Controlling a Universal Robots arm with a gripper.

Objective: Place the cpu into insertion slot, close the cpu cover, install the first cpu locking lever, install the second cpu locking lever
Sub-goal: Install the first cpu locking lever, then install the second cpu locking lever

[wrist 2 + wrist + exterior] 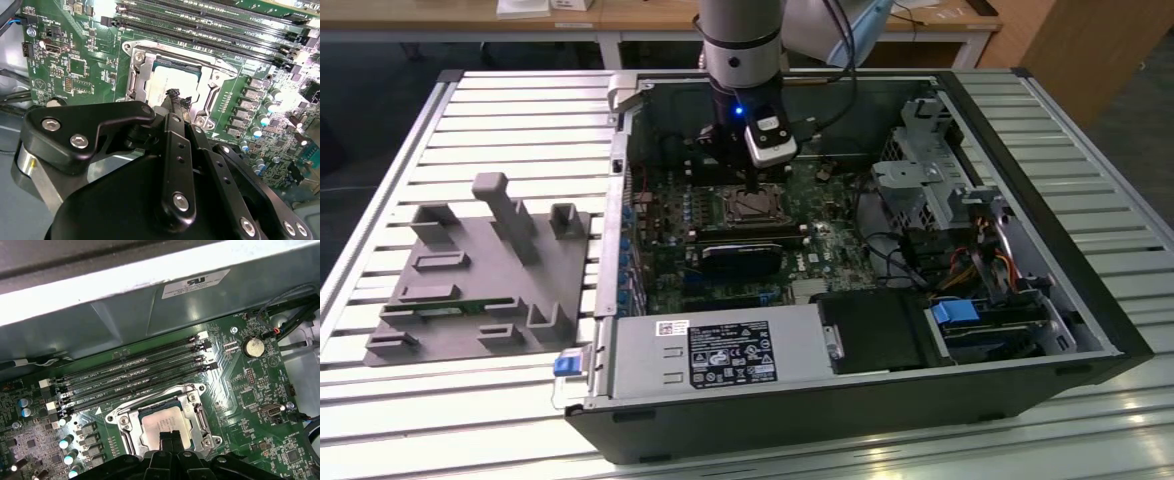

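The cpu [161, 421] lies in the insertion slot [754, 207] on the dark green board, its silver top showing in both wrist views [167, 80]. The cpu cover [196, 401], a silver frame, lies flat around it with the chip showing through its window [216, 64]. My gripper [169, 436] hangs straight above the slot, its black fingertips [175, 96] pressed together just over the chip's near edge, with nothing seen between them. In the exterior view the gripper [755, 190] stands upright inside the open computer case.
Long black memory slots [135, 372] run beside the socket. A black block [740, 255] sits on the board just in front of the socket, and the grey power-supply box [720, 350] nearer still. Drive cages and cables [961, 250] fill the exterior view's right. A grey fixture [480, 270] stands outside the case.
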